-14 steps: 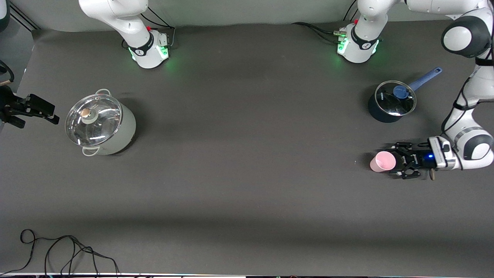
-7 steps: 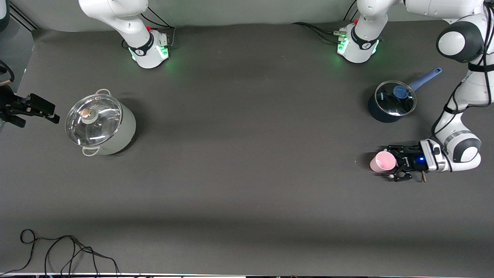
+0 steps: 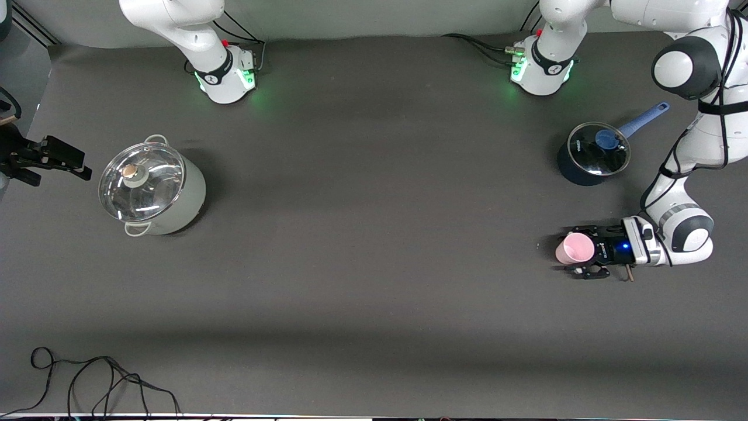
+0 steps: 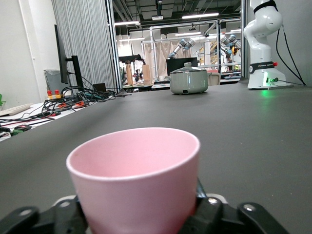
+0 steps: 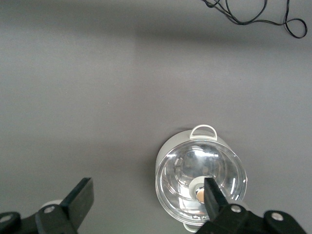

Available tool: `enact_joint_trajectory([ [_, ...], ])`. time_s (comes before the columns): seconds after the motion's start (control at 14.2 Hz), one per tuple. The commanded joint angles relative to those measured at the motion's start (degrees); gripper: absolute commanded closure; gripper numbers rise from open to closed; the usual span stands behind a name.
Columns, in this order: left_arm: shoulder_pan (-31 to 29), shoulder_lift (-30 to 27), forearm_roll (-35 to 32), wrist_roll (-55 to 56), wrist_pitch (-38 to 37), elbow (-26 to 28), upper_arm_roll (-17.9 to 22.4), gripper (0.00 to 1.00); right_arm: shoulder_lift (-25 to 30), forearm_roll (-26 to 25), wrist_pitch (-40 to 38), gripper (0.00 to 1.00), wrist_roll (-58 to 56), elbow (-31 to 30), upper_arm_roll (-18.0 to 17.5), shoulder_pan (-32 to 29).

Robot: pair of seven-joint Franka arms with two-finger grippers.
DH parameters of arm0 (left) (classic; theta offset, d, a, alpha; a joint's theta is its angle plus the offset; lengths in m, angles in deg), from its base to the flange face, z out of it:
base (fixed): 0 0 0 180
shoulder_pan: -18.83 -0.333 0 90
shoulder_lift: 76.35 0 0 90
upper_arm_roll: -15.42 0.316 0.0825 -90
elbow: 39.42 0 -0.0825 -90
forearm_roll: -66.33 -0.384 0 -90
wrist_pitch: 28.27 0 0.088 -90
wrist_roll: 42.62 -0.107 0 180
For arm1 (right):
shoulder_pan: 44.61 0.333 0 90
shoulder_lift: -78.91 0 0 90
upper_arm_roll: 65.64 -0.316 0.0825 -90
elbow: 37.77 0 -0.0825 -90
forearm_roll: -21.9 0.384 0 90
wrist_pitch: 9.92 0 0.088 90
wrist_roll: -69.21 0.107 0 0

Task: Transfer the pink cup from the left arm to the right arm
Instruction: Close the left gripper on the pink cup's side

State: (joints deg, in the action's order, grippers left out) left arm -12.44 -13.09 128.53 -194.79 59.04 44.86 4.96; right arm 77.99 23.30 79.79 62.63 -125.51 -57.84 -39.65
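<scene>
The pink cup (image 3: 571, 248) is a small pale-pink tumbler, upright, at the left arm's end of the table, nearer the front camera than the blue-handled saucepan. My left gripper (image 3: 580, 250) reaches in low and level and is closing on the cup's sides. In the left wrist view the cup (image 4: 136, 183) fills the foreground between the black fingers (image 4: 229, 219). My right gripper (image 3: 54, 159) hangs open and empty high over the right arm's end of the table, beside the grey pot. In the right wrist view its fingers (image 5: 84, 195) stand wide apart.
A grey lidded pot (image 3: 153, 188) stands at the right arm's end; it also shows in the right wrist view (image 5: 201, 178) and the left wrist view (image 4: 188, 80). A dark saucepan with a blue handle (image 3: 591, 155) stands near the left arm's base. A black cable (image 3: 99, 380) lies at the front edge.
My left gripper has moved a little toward the right arm's end of the table, around the pink cup. The right gripper has shifted only slightly.
</scene>
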Motion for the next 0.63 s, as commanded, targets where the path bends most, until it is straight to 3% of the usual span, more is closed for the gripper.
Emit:
enact_joint_trajectory([
  [0.0, 0.42, 0.55, 1.35, -2.59, -0.03, -0.34, 0.52, 1.00, 0.84, 0.97, -0.33, 0.00, -0.54, -0.59, 0.37, 0.05],
  [0.35, 1.74, 0.02, 2.31, -5.60, -1.08, -0.60, 0.35, 1.00, 0.92, 0.97, -0.33, 0.00, -0.54, -0.59, 0.28, 0.14],
  [0.56, 1.83, -0.24, 3.37, -1.40, -0.56, -0.60, -3.86, 1.00, 0.92, 1.06, -0.42, 0.00, -0.45, -0.59, 0.28, 0.05],
])
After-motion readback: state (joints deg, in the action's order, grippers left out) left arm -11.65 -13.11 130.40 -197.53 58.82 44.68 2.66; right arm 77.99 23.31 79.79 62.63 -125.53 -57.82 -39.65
